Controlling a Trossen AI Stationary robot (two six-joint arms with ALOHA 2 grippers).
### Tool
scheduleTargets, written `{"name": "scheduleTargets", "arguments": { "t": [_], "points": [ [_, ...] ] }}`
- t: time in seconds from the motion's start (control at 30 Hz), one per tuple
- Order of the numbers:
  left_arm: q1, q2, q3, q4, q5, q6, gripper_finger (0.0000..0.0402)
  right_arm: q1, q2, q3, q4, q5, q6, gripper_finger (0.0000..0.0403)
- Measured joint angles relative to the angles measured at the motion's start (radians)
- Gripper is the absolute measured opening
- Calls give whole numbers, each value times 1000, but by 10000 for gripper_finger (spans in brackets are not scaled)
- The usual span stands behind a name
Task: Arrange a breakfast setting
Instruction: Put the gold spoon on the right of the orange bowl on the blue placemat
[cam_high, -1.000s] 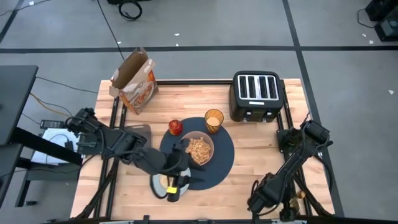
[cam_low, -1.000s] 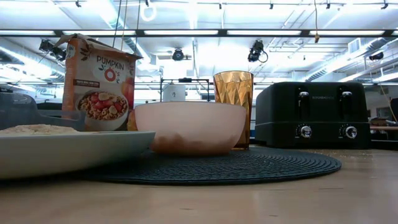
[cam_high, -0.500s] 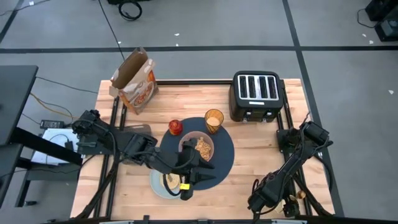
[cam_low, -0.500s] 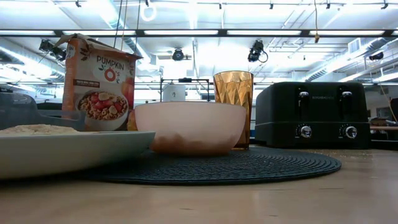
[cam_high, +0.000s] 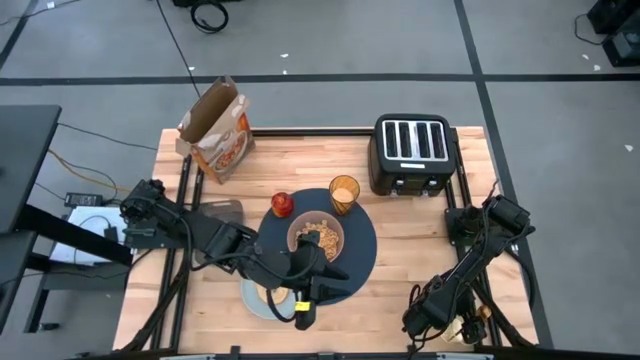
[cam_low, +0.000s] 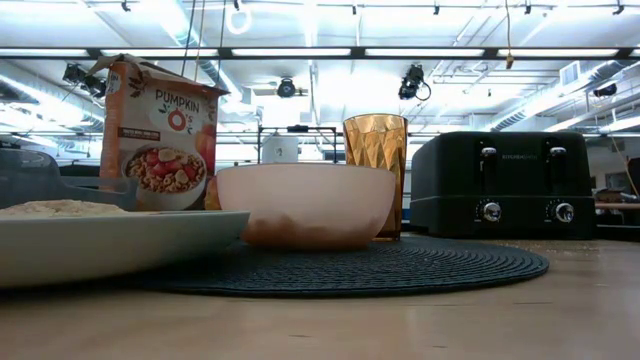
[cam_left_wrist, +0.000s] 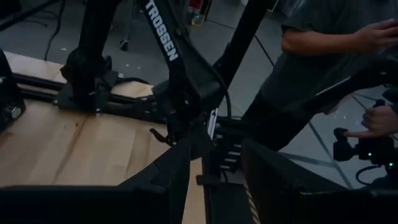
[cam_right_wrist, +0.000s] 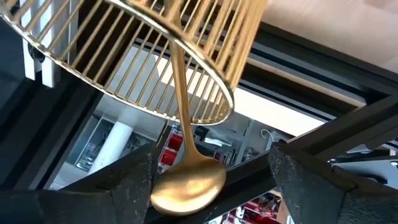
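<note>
Looking straight down, the high view counted one navy placemat (cam_high: 352, 262), one pink bowl (cam_high: 316, 236) of cereal on it, one amber cup (cam_high: 343, 192), one red apple (cam_high: 282, 204), one blue-grey plate (cam_high: 252, 294) carrying one bagel (cam_high: 264, 294), one black toaster (cam_high: 412, 153) and one cereal box (cam_high: 217, 128), all on a pale wooden desk (cam_high: 420, 240) over grey floor. The left pincer (cam_high: 305, 310) hung at the placemat's near edge, just beside the plate, with bowl, cup and apple beyond it; its fingers stood partly apart. The right pincer (cam_high: 462, 333) sat at the desk's near right corner, well apart from the setting.

The low view showed one plate (cam_low: 110, 245), one bowl (cam_low: 305, 205), one cup (cam_low: 375, 165), one toaster (cam_low: 505, 185) and one box (cam_low: 160, 130), backed by a strip-lit ceiling.

The left wrist view showed bare desk planks (cam_left_wrist: 68, 149), the other arm and one person (cam_left_wrist: 323, 68) standing beyond.

The right wrist view showed one gold spoon (cam_right_wrist: 186, 180) hanging from one gold wire holder (cam_right_wrist: 149, 56), its bowl between the right pincer's widely spread fingers (cam_right_wrist: 124, 186), which touched nothing.
</note>
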Motion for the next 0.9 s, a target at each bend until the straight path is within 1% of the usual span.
{"name": "scheduleTargets", "arguments": {
  "t": [0.1,0.33,0.47,0.6,0.9],
  "points": [
    [0,0,0,5,-2,3,151,0,0,0,4,8,3,295],
    [0,0,0,10,-2,7,151,-3,0,0,4,12,41,232],
    [3,0,0,10,-2,9,151,-17,0,0,2,10,75,203],
    [3,0,0,11,-2,39,151,-34,0,0,0,3,114,186],
    [3,0,0,10,-2,42,151,-74,0,0,-11,-47,155,162]
  ]
}}
